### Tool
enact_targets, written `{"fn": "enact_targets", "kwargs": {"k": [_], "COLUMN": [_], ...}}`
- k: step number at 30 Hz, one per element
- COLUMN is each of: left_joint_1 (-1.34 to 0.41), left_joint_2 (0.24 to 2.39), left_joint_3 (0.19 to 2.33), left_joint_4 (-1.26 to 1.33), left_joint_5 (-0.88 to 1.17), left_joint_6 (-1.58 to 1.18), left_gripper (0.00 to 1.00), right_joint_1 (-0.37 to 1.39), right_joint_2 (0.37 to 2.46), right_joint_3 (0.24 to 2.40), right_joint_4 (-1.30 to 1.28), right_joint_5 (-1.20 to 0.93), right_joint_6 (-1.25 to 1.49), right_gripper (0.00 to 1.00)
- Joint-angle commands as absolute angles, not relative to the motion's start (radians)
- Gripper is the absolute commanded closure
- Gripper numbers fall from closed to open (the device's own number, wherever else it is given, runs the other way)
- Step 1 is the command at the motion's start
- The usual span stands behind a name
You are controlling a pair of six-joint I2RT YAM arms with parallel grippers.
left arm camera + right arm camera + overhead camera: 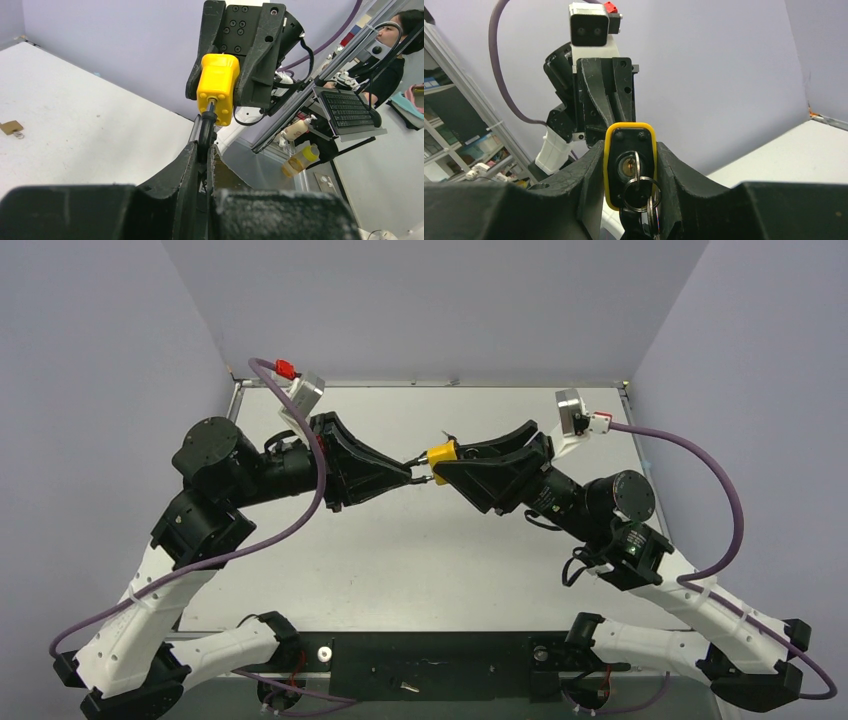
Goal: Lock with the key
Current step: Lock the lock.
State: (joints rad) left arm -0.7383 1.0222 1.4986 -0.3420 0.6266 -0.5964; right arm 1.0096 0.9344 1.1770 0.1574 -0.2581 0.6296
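A yellow padlock (441,456) is held in the air above the table's middle. My right gripper (447,468) is shut on its body, one finger on each side, as the right wrist view shows (630,165). A key sits in the keyhole (628,166), and a ring (640,193) with a spare key hangs from it. My left gripper (414,476) faces the padlock from the left. In the left wrist view it (208,152) is shut on the padlock's black-covered shackle (206,131), whose metal end enters the body (218,88).
The white table (400,550) lies below both grippers, walled at the left, back and right. A small brass tag (11,127) lies on the table far to the left. A person and a keyboard stand (350,107) are beyond the table edge.
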Motion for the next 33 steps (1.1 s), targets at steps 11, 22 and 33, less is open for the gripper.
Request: {"fn": "enact_targets", "kwargs": {"k": [11,22,33], "left_joint_1": [-0.755,-0.664,-0.668], "left_joint_2": [1.085,1.083,1.125], "left_joint_3": [1.559,1.511,1.526], "left_joint_4": [-0.246,-0.094,-0.034], "left_joint_5": [0.605,0.668,0.676], "left_joint_6": [-0.647,-0.843,-0.896], "left_gripper": [1.00,1.00,1.00], "right_joint_1": [1.120,1.155,1.218], "right_joint_2": [1.080,1.079,1.112], "right_joint_3": [1.167,1.166,1.182], "right_joint_4": [0.018,-0.080,-0.124], "right_joint_5": [-0.372,-0.290,-0.205], "right_joint_6": [0.604,0.545,0.503], "right_gripper": [1.00,1.00,1.00]}}
